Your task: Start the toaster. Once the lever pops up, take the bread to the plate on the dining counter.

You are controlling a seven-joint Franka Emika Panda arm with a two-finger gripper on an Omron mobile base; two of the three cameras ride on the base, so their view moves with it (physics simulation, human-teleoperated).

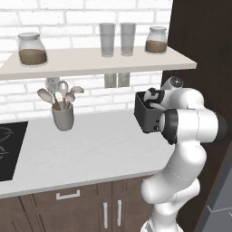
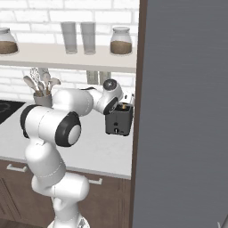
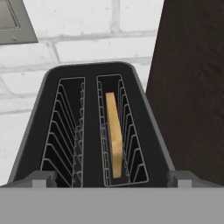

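So the gripper [image 3: 111,178] hangs wide open right above the toaster [image 3: 92,131], with the bread [image 3: 113,133] sitting down in its right slot.

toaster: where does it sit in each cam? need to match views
Left base view: toaster right of centre on the grey worktop, partly behind the arm's wrist.
Right base view: toaster centre, front facing the camera, beside the dark panel.
Hand view: toaster seen from above, bread in the right slot.
Shared landmark: dark wood panel beside it.
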